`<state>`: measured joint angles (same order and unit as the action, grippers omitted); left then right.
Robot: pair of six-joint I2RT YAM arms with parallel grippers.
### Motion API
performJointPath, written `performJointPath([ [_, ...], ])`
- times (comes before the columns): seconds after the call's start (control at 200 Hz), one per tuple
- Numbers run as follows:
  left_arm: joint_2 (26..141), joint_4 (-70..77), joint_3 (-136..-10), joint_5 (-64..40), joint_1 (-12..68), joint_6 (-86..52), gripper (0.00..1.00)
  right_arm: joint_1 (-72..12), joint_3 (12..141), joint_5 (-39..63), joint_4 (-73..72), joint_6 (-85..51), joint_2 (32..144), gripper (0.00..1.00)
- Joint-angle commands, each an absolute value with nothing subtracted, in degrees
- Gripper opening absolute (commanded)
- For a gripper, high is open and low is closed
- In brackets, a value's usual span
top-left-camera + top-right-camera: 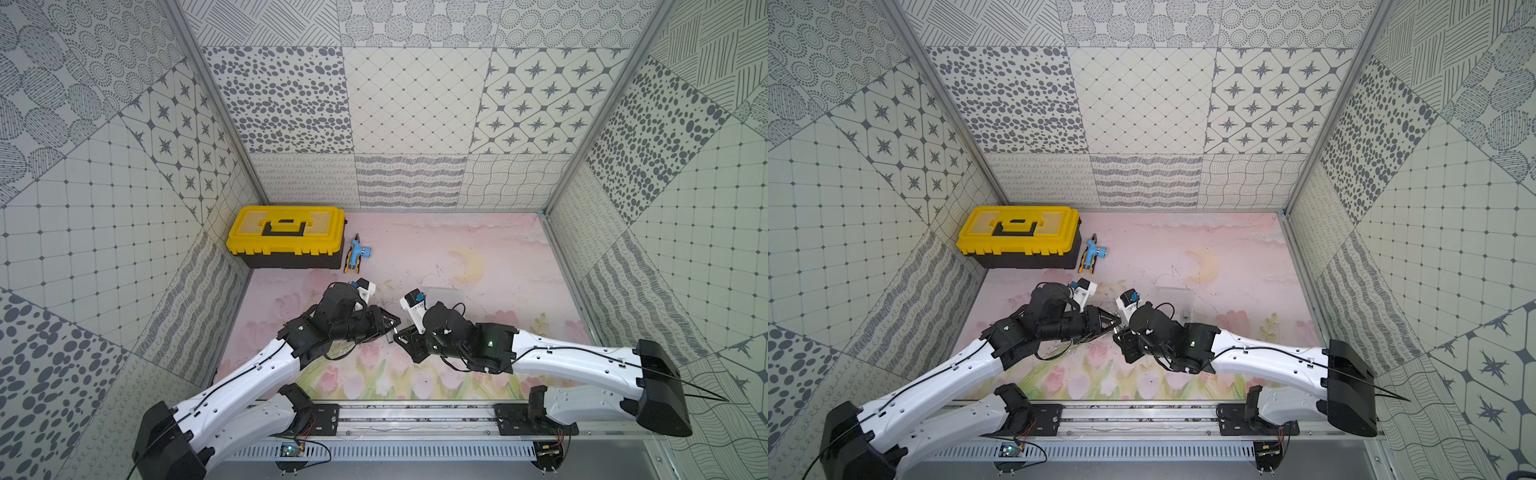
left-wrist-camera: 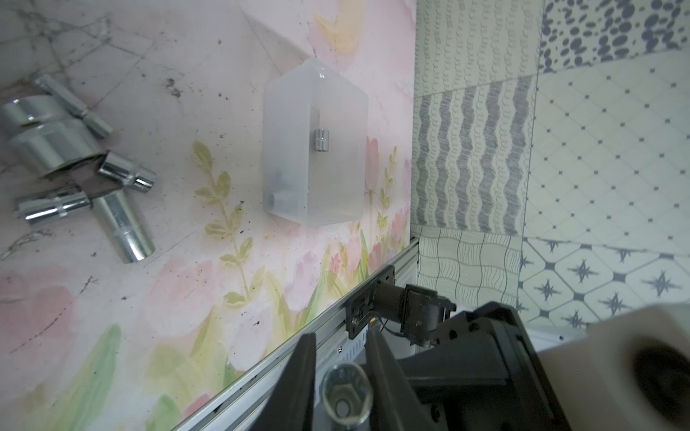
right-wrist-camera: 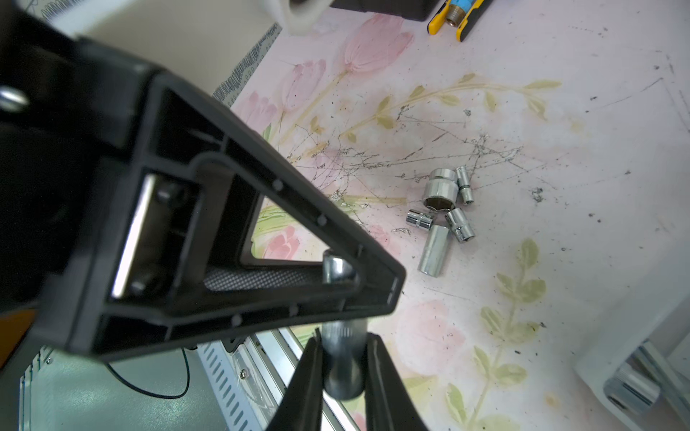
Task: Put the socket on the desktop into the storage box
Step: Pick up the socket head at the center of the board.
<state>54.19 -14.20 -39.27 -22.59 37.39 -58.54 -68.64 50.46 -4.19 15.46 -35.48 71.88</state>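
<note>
**A:** Where is the socket (image 3: 343,373) sitting right now?

**B:** It is hanging in the air above the table (image 3: 560,168), short of the storage box (image 2: 336,112). Both pincers are clamping it. The right pincer (image 3: 343,337) is squeezing one end and the left pincer (image 2: 341,349) is biting the other.

**A:** How is it going to handle?

**B:** I am judging it as rigid, dense for its size and slick, since it is looking like polished steel. Gripping across the round barrel near mid-length is looking safest. A hold near the tip is risking a twist or a slip.

**A:** What is each view giving us?

**B:** The right wrist view is showing both grips along the barrel. The left wrist view is showing its hollow hex mouth, plus one small socket (image 2: 320,139) lying inside the box. In both top views the arms are hiding most of the grip. The loose sockets (image 3: 444,212) are lying in a heap on the table.
</note>
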Motion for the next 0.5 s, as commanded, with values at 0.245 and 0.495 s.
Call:
performJointPath([
  [0.245, 56.0, -6.0, -37.5, -27.5, 36.7, -61.3, 0.0, -64.1, 45.8, 1.5, 7.6, -39.9, 66.4, 0.02],
  [0.495, 55.6, 9.9, -32.7, -35.7, 33.9, -68.1, 0.0, -50.4, 37.2, 28.4, -4.8, -46.4, 61.1, 0.61],
])
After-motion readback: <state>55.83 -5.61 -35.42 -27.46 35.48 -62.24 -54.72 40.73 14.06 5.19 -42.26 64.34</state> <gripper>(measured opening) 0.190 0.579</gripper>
